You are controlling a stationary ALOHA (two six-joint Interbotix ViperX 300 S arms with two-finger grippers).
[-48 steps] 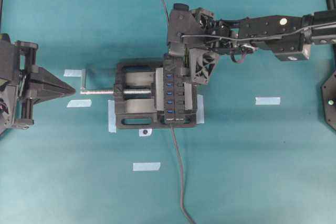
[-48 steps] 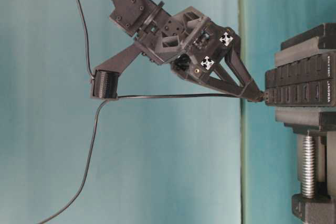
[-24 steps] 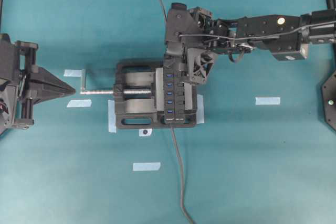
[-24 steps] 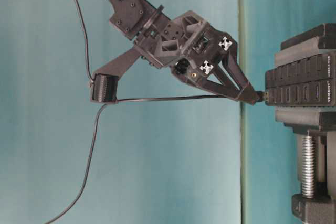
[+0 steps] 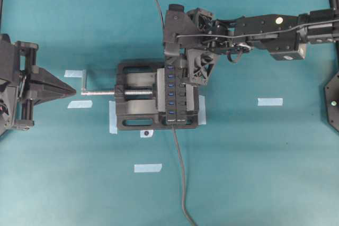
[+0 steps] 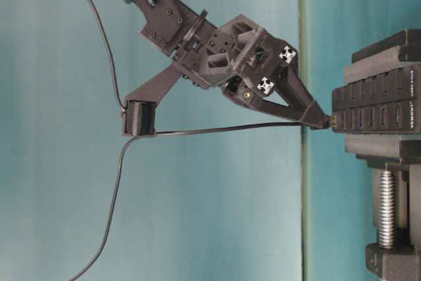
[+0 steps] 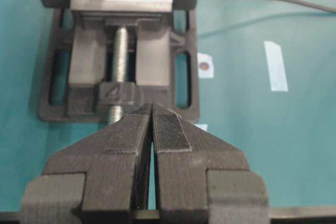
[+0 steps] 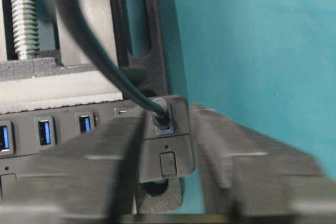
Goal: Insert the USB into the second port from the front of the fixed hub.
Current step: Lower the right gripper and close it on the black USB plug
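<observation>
- The right claw (image 6: pixel 318 122) reaches in over the far end of the fixed hub (image 5: pixel 176 96), the end opposite the hub's own cable (image 5: pixel 180 173).
- In the table-level view its two fingers narrow to a tight V, with the tips at the USB (image 6: pixel 323 123).
- In the right wrist view the fingers (image 8: pixel 247 150) are blurred and stand close on either side of the plug. Thin gaps seem to show between pads and plug, so it cannot be told whether this claw is clamped on the plug or only flanks it.
- The USB (image 8: pixel 161 115) sits at the last port at that end of the hub, next to a small black button. Blue ports show further along the row.
- A short bright stub shows between plug and hub face in the table-level view. How deep the plug sits cannot be told.
- The thin black cable (image 6: pixel 223 128) runs almost level from the plug to a ribbed black block (image 6: pixel 138 120) hanging from the right arm, then drops in a loose curve.
- The hub lies gripped in a black vise (image 5: pixel 135 110) with a silver screw (image 5: pixel 100 92), which stands on the teal bench (image 5: pixel 265 173).
- Pale tape strips (image 5: pixel 270 101) lie on the bench around the vise.
- The left claw (image 7: pixel 152 109) has its fingers pressed together on nothing. It points at the screw's handle end, well apart from the hub.
</observation>
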